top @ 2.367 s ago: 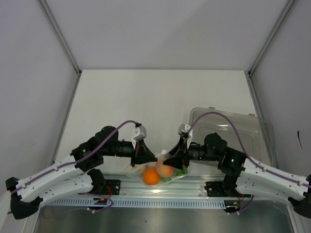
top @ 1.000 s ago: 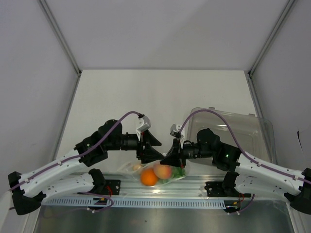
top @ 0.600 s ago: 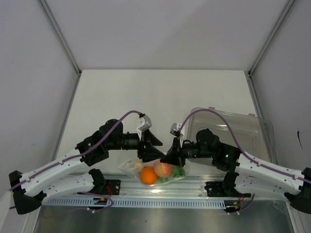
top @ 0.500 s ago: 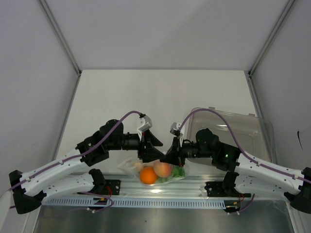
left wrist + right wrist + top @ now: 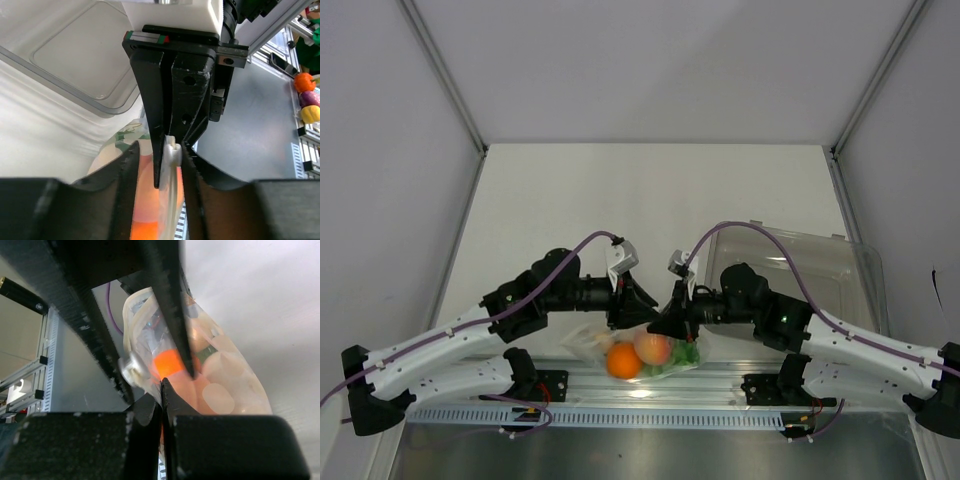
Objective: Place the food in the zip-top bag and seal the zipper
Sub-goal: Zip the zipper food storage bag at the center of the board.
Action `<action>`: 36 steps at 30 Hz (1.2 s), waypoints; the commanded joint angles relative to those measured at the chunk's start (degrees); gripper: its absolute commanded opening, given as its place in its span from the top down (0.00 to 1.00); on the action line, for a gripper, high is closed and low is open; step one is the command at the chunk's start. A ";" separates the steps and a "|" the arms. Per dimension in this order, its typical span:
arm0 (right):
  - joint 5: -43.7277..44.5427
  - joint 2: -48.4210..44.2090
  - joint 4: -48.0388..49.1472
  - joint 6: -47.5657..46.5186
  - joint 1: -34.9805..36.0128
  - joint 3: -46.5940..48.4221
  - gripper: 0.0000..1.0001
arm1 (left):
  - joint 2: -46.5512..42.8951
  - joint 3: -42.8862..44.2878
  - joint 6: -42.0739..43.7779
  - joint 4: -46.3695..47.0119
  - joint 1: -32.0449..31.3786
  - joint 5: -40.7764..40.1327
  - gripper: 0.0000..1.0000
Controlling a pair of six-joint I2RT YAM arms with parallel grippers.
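1. Your right gripper (image 5: pixel 163 387): fingers pressed together, pinching the mouth edge of the zip-top bag (image 5: pixel 225 385).

2. Your left gripper (image 5: pixel 160 150): fingers standing apart, one on each side of that same edge, meeting the right gripper tip to tip. One finger sits just beside a small white tab (image 5: pixel 172 150) on the bag's rim. You cannot tell whether it presses the film.

3. The zip-top bag: a clear, crinkly pouch, bulging with its contents. It is at the near edge of the table (image 5: pixel 650 200), between your two arms, just beyond the metal rail (image 5: pixel 720 378). You cannot tell whether it hangs or rests.

4. The zipper (image 5: pixel 129 335): a pale, thick strip curving along the mouth. You cannot tell whether it is sealed.

5. The food, all inside the pouch:
   - round orange (image 5: pixel 622 361), glossy
   - reddish-orange fruit (image 5: pixel 654 347), touching the orange on its right
   - green lettuce (image 5: pixel 686 354), at the right end
   - pale egg-like piece (image 5: pixel 601 343), at the left end

6. Clear tray (image 5: pixel 840 270): rigid, with rounded corners, on the table behind your right arm.
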 commanded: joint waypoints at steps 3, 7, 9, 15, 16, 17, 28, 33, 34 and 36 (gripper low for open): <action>0.52 -2.35 4.54 0.71 0.30 1.67 1.00 | -0.15 2.48 1.11 -1.24 -0.46 -1.93 0.74; 2.97 -4.89 7.09 1.59 0.30 -0.17 1.00 | -0.41 2.48 1.11 -2.47 -0.46 -2.28 0.83; 4.20 -5.95 8.06 2.21 0.30 -1.49 1.00 | -0.76 2.13 1.11 -2.73 -0.46 -1.85 0.88; 5.36 -7.72 10.08 3.26 0.39 -3.25 1.00 | -1.90 1.51 0.84 -2.38 -0.46 -1.58 0.99; 5.18 -7.46 10.00 3.35 0.39 -3.25 1.00 | -1.99 1.60 0.58 -2.29 -0.46 -1.67 0.98; 4.83 -6.67 9.91 3.26 0.47 -3.16 1.00 | -2.08 1.60 0.58 -2.21 -0.46 -1.67 0.85; 8.07 -2.27 8.41 2.03 3.90 -1.41 1.00 | -1.47 3.71 -0.48 -1.50 -0.46 -2.20 0.56; 9.22 -2.97 8.33 1.77 4.17 -1.32 1.00 | -1.47 3.53 -0.39 -1.85 -0.46 -1.84 0.67; 9.66 -3.49 8.06 1.68 4.17 -1.32 1.00 | -1.56 3.27 -0.39 -1.94 -0.46 -1.84 0.67; 9.92 -4.02 7.89 1.59 4.17 -1.23 1.00 | -1.64 3.01 -0.30 -2.03 -0.46 -1.75 0.66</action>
